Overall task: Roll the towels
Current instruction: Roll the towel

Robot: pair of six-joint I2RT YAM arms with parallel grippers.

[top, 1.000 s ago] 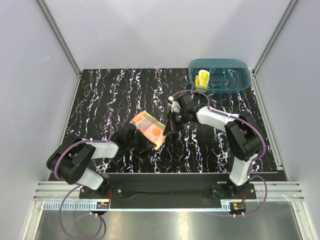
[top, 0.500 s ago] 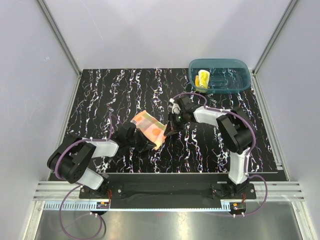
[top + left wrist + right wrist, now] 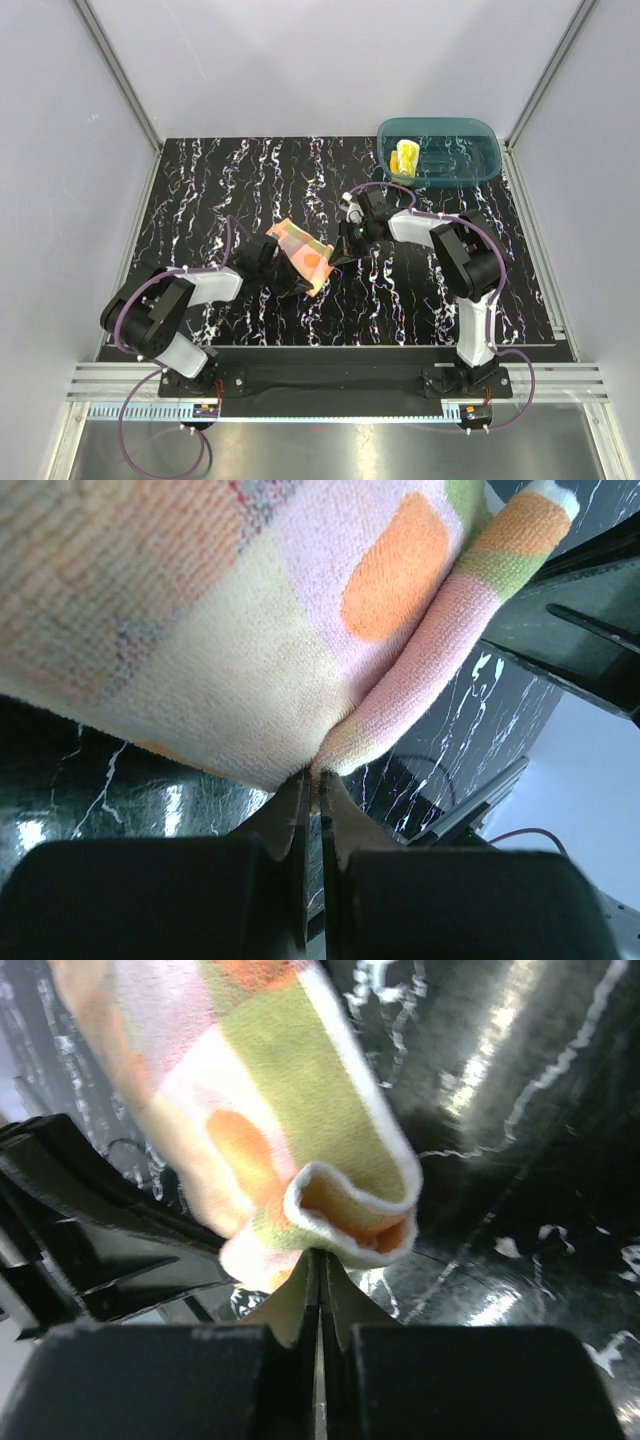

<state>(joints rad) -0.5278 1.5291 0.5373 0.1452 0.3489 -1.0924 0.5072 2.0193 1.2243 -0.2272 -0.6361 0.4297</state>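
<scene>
Top external: yellow towel (image 3: pixel 406 157) rolled, in teal tub (image 3: pixel 482 129). Left pincer (image 3: pixel 312 780) and right pincer (image 3: pixel 318 1260) clamp the orange towel (image 3: pixel 303 250), roll seemingly unfinished.

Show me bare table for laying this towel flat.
Free: far-left table, left of the teal tub; near strip in front of the orange towel. Crowded: centre, where left gripper and right gripper pinch it.
</scene>
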